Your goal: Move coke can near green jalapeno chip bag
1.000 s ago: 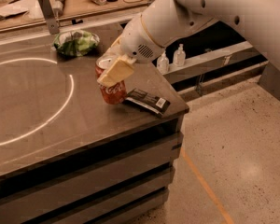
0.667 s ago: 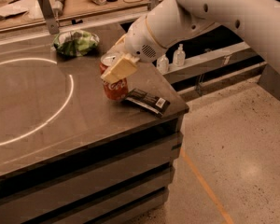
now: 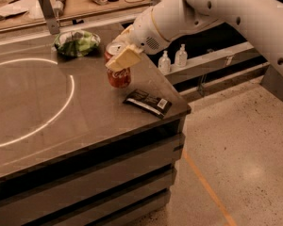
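Near the counter's [image 3: 61, 126] right edge, the gripper [image 3: 119, 58] has its fingers clamped on the coke can [image 3: 119, 78], seemingly just off the surface; its white script is unreadable. The green jalapeno chip bag [image 3: 77, 42] lies near, behind-left.

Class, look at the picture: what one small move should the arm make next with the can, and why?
Probably carry the coke can a short way toward the green chip bag, then set it down. The tool is closed around the can, a gap separates can and bag, and the black bar lies on the can's other side.
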Action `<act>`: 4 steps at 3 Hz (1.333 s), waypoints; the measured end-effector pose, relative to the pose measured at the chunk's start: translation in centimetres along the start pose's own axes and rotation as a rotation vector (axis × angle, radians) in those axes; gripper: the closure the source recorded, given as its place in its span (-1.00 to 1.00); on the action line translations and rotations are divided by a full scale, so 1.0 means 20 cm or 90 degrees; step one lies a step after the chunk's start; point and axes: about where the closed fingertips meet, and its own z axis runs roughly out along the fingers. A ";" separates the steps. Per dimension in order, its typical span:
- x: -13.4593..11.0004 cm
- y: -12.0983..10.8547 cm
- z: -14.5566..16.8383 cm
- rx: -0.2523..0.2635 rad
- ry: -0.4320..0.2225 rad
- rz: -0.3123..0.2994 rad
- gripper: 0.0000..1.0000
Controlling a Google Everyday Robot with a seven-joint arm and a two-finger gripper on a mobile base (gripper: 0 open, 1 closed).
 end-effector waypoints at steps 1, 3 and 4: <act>0.00 -0.12 0.03 0.017 0.004 -0.003 1.00; 0.02 -0.36 0.07 0.040 -0.003 -0.001 1.00; 0.03 -0.46 0.10 0.052 -0.008 0.006 1.00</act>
